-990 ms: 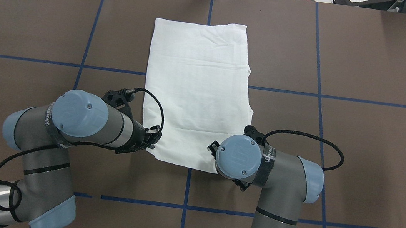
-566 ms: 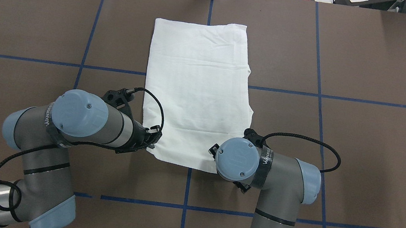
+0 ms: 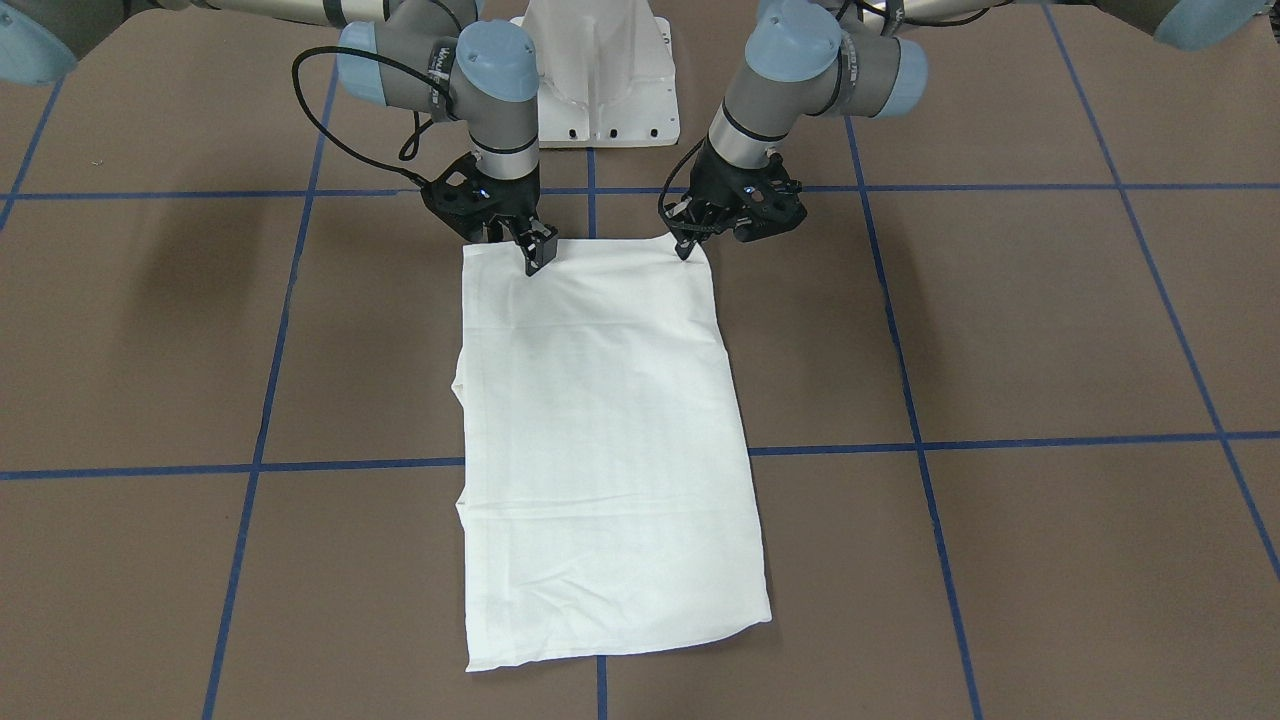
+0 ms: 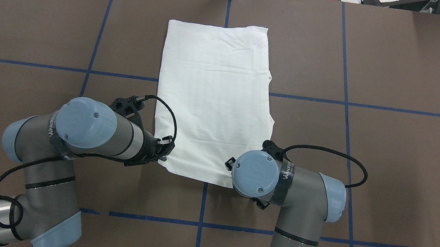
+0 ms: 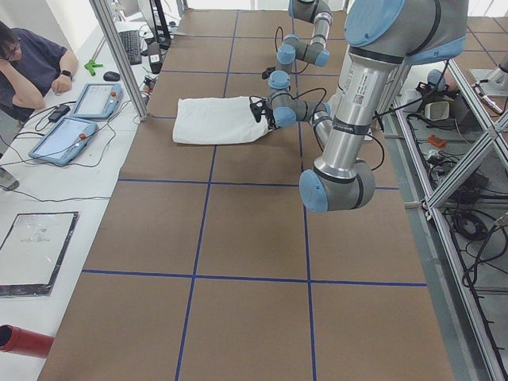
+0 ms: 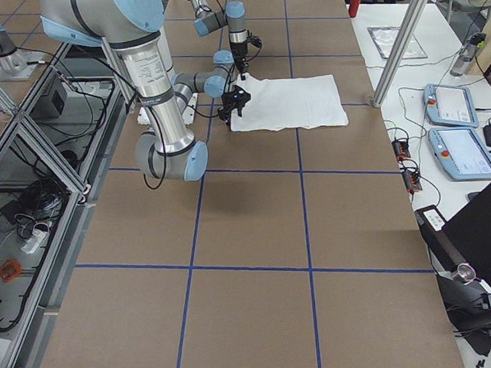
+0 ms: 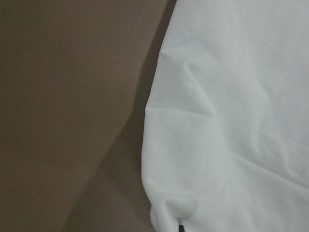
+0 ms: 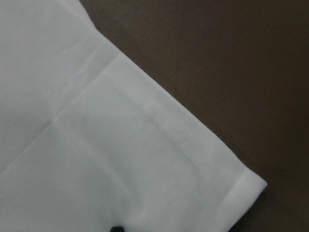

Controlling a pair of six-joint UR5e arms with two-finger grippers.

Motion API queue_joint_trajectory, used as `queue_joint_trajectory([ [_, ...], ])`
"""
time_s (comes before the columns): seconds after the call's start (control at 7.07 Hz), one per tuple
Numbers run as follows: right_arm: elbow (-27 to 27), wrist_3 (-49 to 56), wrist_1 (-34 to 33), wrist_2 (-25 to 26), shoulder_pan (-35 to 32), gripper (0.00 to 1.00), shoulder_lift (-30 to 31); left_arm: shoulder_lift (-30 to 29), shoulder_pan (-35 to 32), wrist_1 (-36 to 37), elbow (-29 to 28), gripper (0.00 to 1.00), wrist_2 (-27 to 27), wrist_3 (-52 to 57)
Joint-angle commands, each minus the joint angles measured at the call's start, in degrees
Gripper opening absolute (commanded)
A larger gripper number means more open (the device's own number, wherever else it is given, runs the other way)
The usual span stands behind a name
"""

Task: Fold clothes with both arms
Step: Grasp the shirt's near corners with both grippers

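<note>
Two claws meet the near hem of the folded white T-shirt (image 4: 212,97). It lies flat at the middle of the brown surface (image 4: 399,170), its long side running from the robot's edge toward the far edge. At the shirt's near left corner sits the left claw (image 3: 688,246); on the near right corner rests the right claw (image 3: 535,255). The left is clenched on cloth; I cannot tell whether the right is.

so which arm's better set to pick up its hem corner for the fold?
Left: the left fingers sit right at the shirt's near corner, while the right fingers rest on the cloth inboard of theirs.
</note>
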State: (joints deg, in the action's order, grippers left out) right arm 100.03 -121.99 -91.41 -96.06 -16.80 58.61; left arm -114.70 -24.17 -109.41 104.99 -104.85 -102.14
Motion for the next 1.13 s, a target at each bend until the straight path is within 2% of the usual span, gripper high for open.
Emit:
queue_joint_trajectory([
  [0.0,0.1,0.1,0.2,-0.2,0.0,0.07,-0.1,0.0,0.0,0.0,-0.1,0.00,0.1,0.0],
  [0.14,0.1,0.1,0.3,-0.4,-0.1,0.00,-0.6,0.0,0.1,-0.1,-0.1,0.00,0.1,0.0],
  [0.71,0.9,-0.1,1.4,-0.4,-1.3,0.00,-1.5,-0.2,0.1,-0.1,0.0,0.00,0.1,0.0],
  [0.99,5.6,-0.8,1.3,-1.2,-1.9,0.00,0.3,0.2,0.0,0.2,2.6,0.00,-0.3,0.0],
])
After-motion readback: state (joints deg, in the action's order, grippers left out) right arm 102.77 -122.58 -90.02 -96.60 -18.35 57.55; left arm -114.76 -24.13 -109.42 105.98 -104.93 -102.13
